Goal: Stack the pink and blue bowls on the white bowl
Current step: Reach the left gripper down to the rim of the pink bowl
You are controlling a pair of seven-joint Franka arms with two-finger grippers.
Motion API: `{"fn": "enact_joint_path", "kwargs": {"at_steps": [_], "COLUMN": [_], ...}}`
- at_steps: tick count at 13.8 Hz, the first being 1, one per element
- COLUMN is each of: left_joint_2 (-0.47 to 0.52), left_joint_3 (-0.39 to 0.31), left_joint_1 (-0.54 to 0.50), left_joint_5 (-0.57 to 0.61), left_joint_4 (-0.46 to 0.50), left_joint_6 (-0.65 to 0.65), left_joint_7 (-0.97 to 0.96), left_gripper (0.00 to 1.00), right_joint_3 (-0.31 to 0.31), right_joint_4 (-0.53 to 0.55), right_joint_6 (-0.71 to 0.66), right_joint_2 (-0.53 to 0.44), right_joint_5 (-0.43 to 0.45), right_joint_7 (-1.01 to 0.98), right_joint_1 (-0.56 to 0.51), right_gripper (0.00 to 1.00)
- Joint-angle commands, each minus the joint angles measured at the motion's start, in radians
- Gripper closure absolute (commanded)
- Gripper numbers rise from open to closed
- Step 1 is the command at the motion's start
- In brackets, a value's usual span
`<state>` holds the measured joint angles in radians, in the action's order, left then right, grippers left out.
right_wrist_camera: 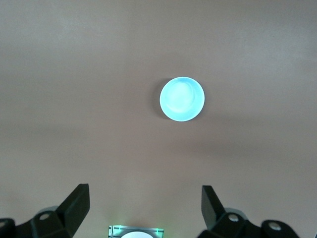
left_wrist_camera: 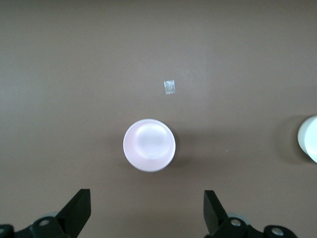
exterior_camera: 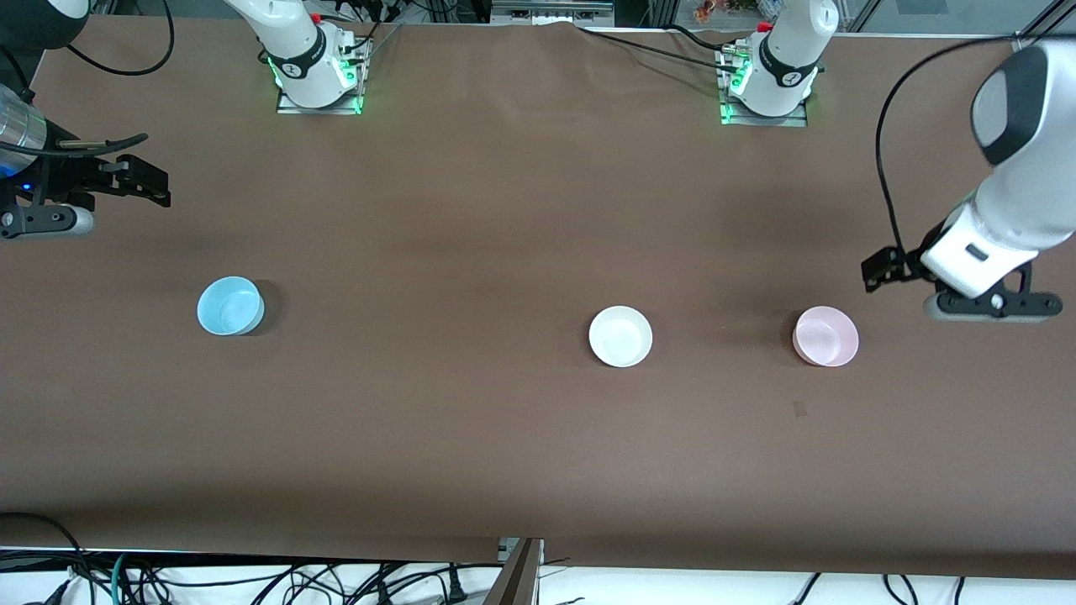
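Three small bowls stand apart in a row on the brown table. The blue bowl point(exterior_camera: 229, 306) point(right_wrist_camera: 182, 98) is toward the right arm's end. The white bowl point(exterior_camera: 620, 336) point(left_wrist_camera: 309, 139) is near the middle, and the pink bowl point(exterior_camera: 825, 336) point(left_wrist_camera: 149, 145) is toward the left arm's end. All three are upright and empty. My left gripper point(exterior_camera: 878, 270) point(left_wrist_camera: 147, 213) hovers open over the table beside the pink bowl, touching nothing. My right gripper point(exterior_camera: 150, 181) point(right_wrist_camera: 146, 210) hangs open over the table's edge at the right arm's end, holding nothing.
A small scrap of clear tape point(left_wrist_camera: 170, 87) lies on the table point(exterior_camera: 471, 437) close to the pink bowl, nearer the front camera. The arm bases point(exterior_camera: 318, 76) point(exterior_camera: 769, 84) glow green along the table's back edge. Cables hang below the front edge.
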<state>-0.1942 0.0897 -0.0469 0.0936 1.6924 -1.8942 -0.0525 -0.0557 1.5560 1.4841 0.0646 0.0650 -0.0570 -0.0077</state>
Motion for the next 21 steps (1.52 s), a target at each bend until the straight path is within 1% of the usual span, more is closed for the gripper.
{"fn": "enact_joint_path", "kwargs": {"at_steps": [1,2,3,4,6,8,11,14,18,19,21], "left_joint_2": [-0.082,-0.124,-0.148,-0.152,-0.183,-0.220,-0.234,-0.258,-0.289,-0.294,-0.318], "left_joint_3": [-0.002,-0.002,-0.002,-0.002,-0.002,-0.001,-0.001,-0.001,0.007,0.007,0.007], "left_joint_1": [-0.045,-0.063,-0.079,-0.099,-0.106,-0.123,-0.149,-0.159,-0.188,-0.203,-0.214], "left_joint_5": [0.018,0.012,0.003,0.006,0.006,0.003,0.006,0.001,0.001,-0.005,-0.055], "left_joint_4": [-0.034,-0.071,-0.089,-0.094,-0.094,-0.094,-0.083,-0.079,-0.034,-0.033,-0.033], "left_joint_6": [-0.068,-0.071,-0.071,-0.071,-0.074,-0.089,-0.123,-0.141,-0.233,-0.252,-0.264], "left_joint_7": [0.104,0.234,0.306,0.321,0.336,0.396,0.448,0.522,0.566,0.580,0.612], "left_gripper": [0.00,0.00,0.00,0.00,0.00,0.00,0.00,0.00,0.00,0.00,0.00], "right_joint_3": [-0.001,-0.001,0.000,-0.001,-0.001,-0.001,-0.003,-0.003,-0.001,0.000,0.001], "right_joint_4": [-0.019,-0.019,-0.019,-0.019,-0.019,-0.019,-0.054,-0.054,-0.053,-0.051,-0.053], "right_joint_6": [-0.012,-0.012,-0.012,-0.012,-0.005,-0.004,-0.004,-0.001,-0.002,-0.007,-0.004], "right_joint_2": [0.006,0.006,0.006,0.006,0.007,0.007,0.033,0.047,0.064,0.067,0.076], "right_joint_5": [0.006,0.006,0.006,0.006,0.007,0.006,0.006,0.006,0.004,0.006,0.021], "right_joint_7": [-0.007,-0.007,-0.006,-0.006,-0.009,-0.011,-0.008,0.003,0.003,0.000,0.002], "right_joint_1": [0.000,0.000,0.000,0.000,0.000,0.000,0.011,0.011,0.006,0.006,0.006], "right_gripper": [0.00,0.00,0.00,0.00,0.00,0.00,0.00,0.00,0.00,0.00,0.00]}}
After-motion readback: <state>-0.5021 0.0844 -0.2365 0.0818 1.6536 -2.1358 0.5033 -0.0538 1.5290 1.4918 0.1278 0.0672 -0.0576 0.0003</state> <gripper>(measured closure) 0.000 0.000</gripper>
